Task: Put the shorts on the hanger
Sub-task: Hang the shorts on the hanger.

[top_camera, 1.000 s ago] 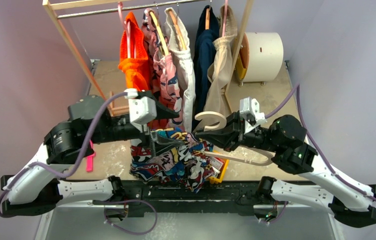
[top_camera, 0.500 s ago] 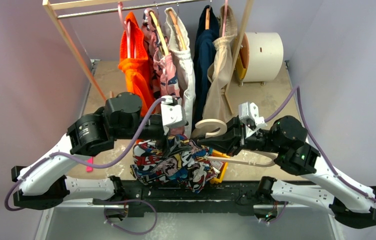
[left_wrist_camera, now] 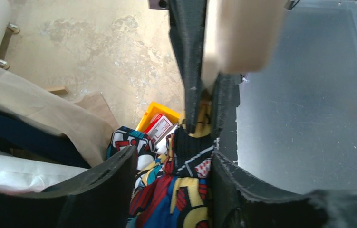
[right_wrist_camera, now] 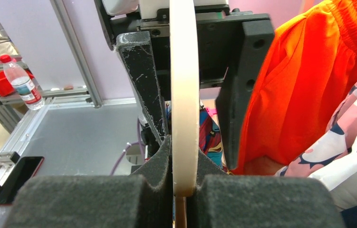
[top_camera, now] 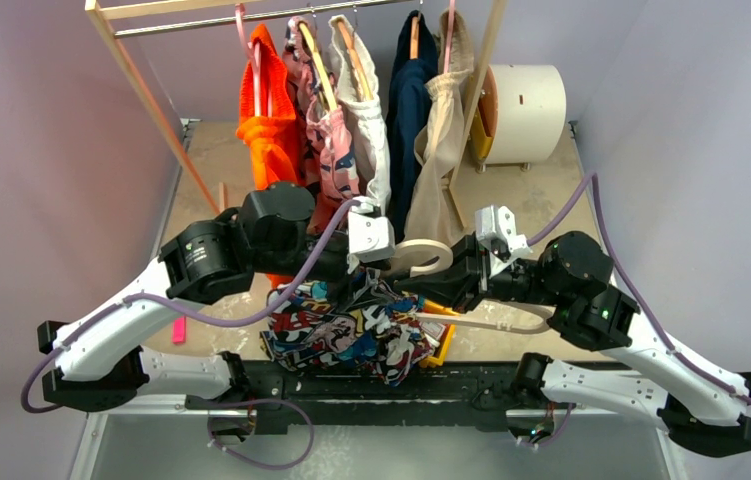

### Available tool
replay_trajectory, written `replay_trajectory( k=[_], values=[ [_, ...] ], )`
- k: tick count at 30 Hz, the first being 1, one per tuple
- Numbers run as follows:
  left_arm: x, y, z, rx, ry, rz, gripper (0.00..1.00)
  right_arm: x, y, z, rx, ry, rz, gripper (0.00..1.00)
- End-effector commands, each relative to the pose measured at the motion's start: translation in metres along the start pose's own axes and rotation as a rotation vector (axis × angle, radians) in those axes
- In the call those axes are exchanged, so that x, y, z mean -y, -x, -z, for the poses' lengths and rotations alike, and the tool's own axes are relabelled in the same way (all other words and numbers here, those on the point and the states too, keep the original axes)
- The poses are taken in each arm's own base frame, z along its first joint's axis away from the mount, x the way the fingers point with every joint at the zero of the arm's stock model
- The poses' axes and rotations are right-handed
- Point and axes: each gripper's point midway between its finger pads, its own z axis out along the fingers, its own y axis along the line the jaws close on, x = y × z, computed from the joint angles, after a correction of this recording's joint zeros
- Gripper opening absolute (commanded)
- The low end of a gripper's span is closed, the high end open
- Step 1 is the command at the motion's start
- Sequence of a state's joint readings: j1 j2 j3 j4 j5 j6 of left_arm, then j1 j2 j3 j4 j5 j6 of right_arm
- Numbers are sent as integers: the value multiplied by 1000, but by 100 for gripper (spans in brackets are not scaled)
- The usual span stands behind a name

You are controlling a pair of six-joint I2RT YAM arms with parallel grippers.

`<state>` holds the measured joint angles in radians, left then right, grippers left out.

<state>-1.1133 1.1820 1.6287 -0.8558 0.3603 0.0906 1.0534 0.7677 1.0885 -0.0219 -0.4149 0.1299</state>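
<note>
The right gripper clamps the hanger steady so the left gripper, jaws straddling the shorts, can drape them; whether it's gripping, I can't tell

Comic-print shorts in black, red, yellow, blue; cream hanger.

In the left wrist view we cannot tell whether the left gripper pinches the floppy comic-print cloth shorts or merely flanks them. From above, its fingertips are hidden under its own wrist housing. The thin pale cream clothes hanger is blurred and cut off by the top edge. In the overhead view one end vanishes under the shorts. The small yellow box is mostly covered, and we cannot identify its contents.
</note>
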Motion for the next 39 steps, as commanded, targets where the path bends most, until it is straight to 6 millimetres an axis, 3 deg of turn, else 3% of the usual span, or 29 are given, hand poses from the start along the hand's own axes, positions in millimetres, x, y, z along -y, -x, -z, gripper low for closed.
replay_trajectory(
  k=[1,9,17,22,25,33,39],
  values=[
    [6,12,6,46,-25,-29,46,-11,34,1,107,47,56,0],
    [9,17,7,75,-35,-30,1,-11,32,-1,102,55,53,0],
    [5,33,17,175,15,-13,0,-7,28,-4,75,41,42,0],
    [2,38,21,217,47,-3,0,-7,31,-5,75,40,38,29],
    [1,38,23,229,60,1,0,-6,33,-5,84,31,38,40],
    [3,40,31,251,65,5,0,4,49,7,133,-62,55,51],
    [9,36,32,242,39,10,0,13,54,8,106,-112,82,52]
  ],
)
